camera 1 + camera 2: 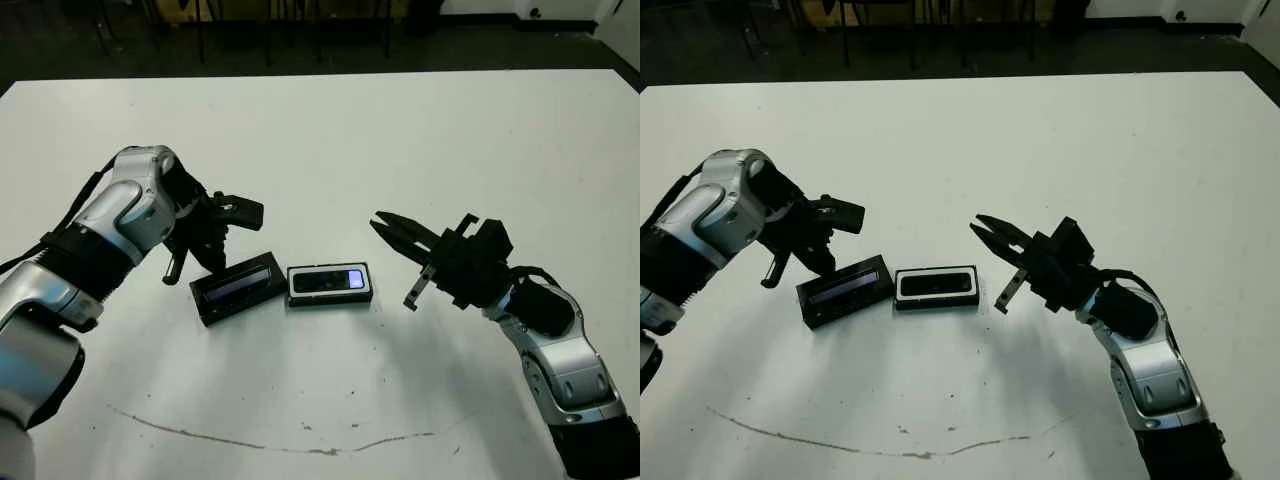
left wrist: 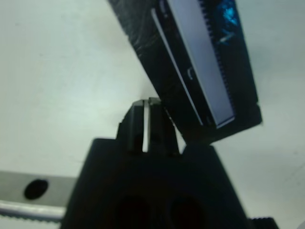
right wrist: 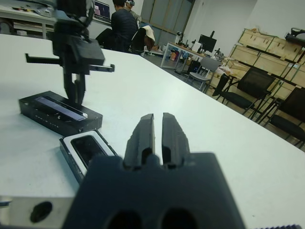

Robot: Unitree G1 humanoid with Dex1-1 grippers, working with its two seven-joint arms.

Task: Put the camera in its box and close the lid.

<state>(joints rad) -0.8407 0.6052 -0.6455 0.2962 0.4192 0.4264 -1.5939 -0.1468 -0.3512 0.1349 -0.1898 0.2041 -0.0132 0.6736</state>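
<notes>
- The one box (image 1: 331, 285) lies open on the tabletop (image 1: 330, 130) with the one camera (image 1: 328, 281) inside its white lining.
- The one lid (image 1: 238, 287) lies off the box, just beside its end on the robot's left.
- Left tool (image 1: 205, 258), fingers pressed together and empty, points down at the lid's far end.
- Right tool (image 1: 388, 229), fingers narrow and empty, hangs near the box's other end.

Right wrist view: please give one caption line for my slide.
Shut right end effector faces the camera seated in its box, the lid lying beside.
</notes>
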